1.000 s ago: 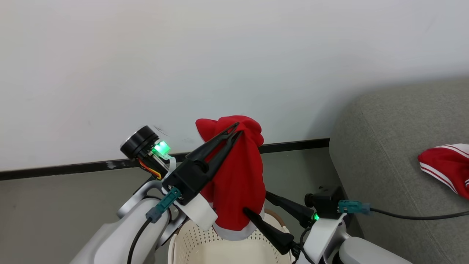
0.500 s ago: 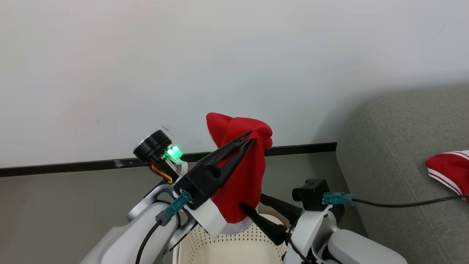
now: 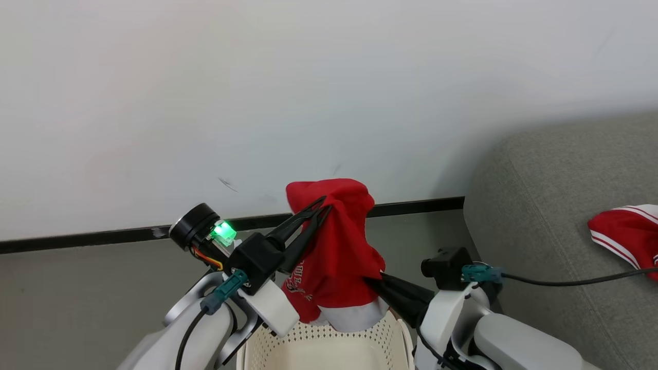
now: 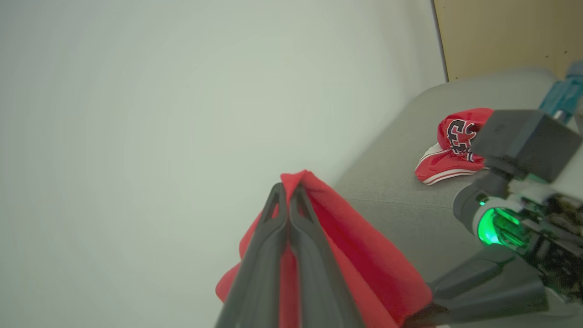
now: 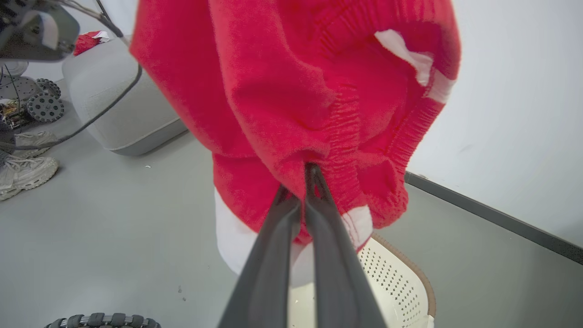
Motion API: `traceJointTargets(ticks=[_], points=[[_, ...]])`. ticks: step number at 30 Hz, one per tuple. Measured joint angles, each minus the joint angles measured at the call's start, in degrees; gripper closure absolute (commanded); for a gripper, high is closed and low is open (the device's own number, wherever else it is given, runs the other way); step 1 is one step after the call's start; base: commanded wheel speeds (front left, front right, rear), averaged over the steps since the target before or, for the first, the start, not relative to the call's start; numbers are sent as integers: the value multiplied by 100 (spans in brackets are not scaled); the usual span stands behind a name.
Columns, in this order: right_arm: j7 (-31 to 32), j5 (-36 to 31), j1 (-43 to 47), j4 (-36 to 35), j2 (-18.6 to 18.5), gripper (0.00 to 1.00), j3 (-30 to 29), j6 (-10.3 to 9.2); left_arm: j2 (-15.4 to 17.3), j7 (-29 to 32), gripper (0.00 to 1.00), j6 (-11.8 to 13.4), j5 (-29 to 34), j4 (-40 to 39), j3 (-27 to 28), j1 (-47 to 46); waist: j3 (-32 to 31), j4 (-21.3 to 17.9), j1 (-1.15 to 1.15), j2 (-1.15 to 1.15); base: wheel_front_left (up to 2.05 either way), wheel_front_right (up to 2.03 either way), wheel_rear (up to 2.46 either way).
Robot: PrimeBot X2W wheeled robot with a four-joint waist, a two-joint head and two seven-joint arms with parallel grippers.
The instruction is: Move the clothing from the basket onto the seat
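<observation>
A red garment (image 3: 339, 246) with a white hem hangs over the white perforated basket (image 3: 318, 349). My left gripper (image 3: 321, 206) is shut on its bunched top, which also shows in the left wrist view, where the left gripper (image 4: 287, 187) pinches the red cloth (image 4: 360, 259). My right gripper (image 3: 372, 280) comes in from the right, shut on the garment's lower part; the right gripper (image 5: 304, 180) bites into the red fabric (image 5: 282, 82) above the basket (image 5: 396, 278). Another red garment (image 3: 624, 234) with striped trim lies on the grey seat (image 3: 555, 195).
A white wall with a dark baseboard (image 3: 103, 236) runs behind the basket. Grey floor (image 5: 114, 218) surrounds it. A person's pale shoes (image 5: 23, 166) and a wheeled base (image 5: 43, 105) are beside the seat (image 5: 118, 105). A black cable (image 3: 576, 281) trails from my right wrist.
My right gripper has gone from open around the garment's lower edge to shut on it. The left gripper with the garment's top has dropped a little.
</observation>
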Motion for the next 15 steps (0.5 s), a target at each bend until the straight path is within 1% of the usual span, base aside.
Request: traceJointTargets(ticks=[4,12,14,15], points=[[-48,-10,18,23,-216,100,-156,0,20,3,100,12,-166,194,109,163,3,-87,0,0,0,0,0],[-104,-26,114,18,-542,100,-995,0,-55,-25,100,27,-572,428,243,427,7,-309,0,0,0,0,0],[-104,-26,137,14,-581,100,-1169,0,-130,-66,76,25,-678,447,261,495,9,-367,0,0,0,0,0],[-104,-26,137,2,-591,100,-1246,0,-166,-74,59,15,-714,460,260,518,10,-396,0,0,0,0,0]])
